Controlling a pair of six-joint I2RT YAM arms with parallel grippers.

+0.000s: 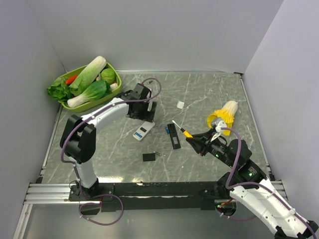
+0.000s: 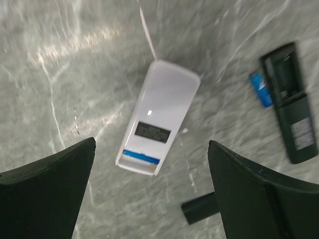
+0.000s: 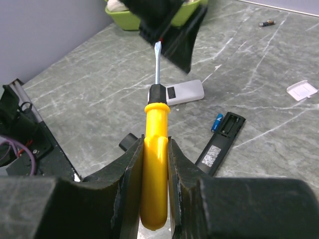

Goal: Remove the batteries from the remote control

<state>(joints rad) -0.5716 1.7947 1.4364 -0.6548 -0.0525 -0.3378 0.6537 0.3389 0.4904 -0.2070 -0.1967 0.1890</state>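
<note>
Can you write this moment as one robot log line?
left gripper: open over white remote | right gripper: shut on screwdriver | blue battery: out, beside black remote

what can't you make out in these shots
- Black remote compartment, left wrist view: blur and darkness hide whether a cell is inside.
- White remote label text, same view: blurred.
- Small cylinder far back, right wrist view: too small to identify.

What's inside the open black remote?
The black remote shows a dark, seemingly empty bay; a blue battery lies beside it. The bay's deep corners are too shadowed to tell.
</note>
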